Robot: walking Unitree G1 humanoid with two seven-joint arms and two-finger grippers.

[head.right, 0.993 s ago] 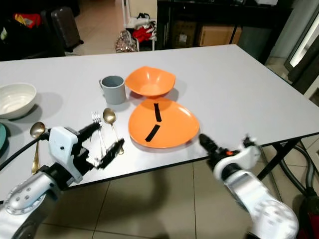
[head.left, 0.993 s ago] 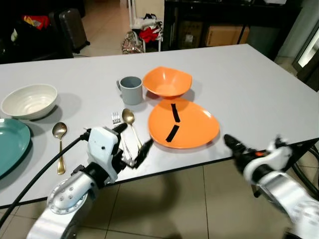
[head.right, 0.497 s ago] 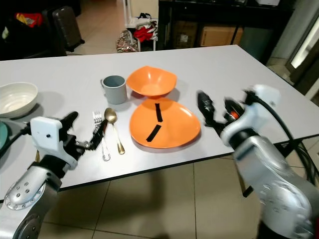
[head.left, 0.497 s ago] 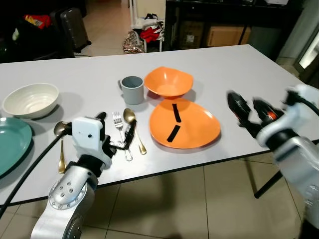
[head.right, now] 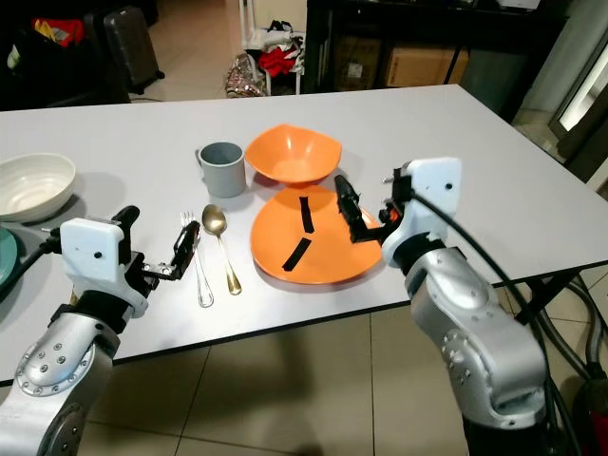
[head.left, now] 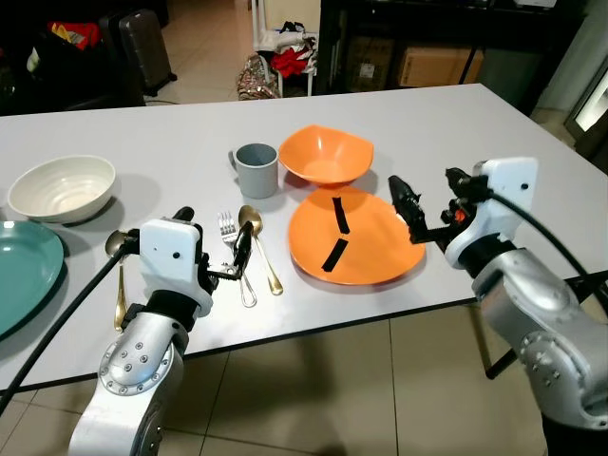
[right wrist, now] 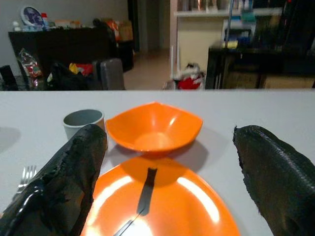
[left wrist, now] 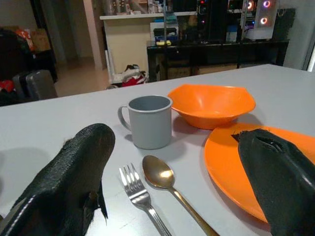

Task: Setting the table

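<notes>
Left eye view: grey surface (head.left: 456,133) with an orange plate (head.left: 356,237) near the front edge, two black strips lying on it. Orange bowl (head.left: 326,155) just behind the plate, grey mug (head.left: 256,169) beside the bowl on its left. Silver fork (head.left: 236,256) and gold spoon (head.left: 258,247) lie side by side left of the plate, handles toward the front edge. Further left: second gold spoon (head.left: 118,275), white bowl (head.left: 61,188), teal plate (head.left: 24,275) at the frame edge.

Left gripper (head.left: 214,249) hovers well above the fork and spoon, fingers spread wide, holding nothing; left wrist view shows fork (left wrist: 140,196) and spoon (left wrist: 170,184) lying between the two fingers (left wrist: 74,182), mug (left wrist: 146,120) ahead.

Right gripper (head.left: 432,204) sits above the right rim of the orange plate, fingers wide apart, empty; right wrist view looks over the plate (right wrist: 157,206) toward the orange bowl (right wrist: 153,127) and mug (right wrist: 82,120).

Tiled floor (head.left: 380,380) below, clutter and dark furniture behind.
</notes>
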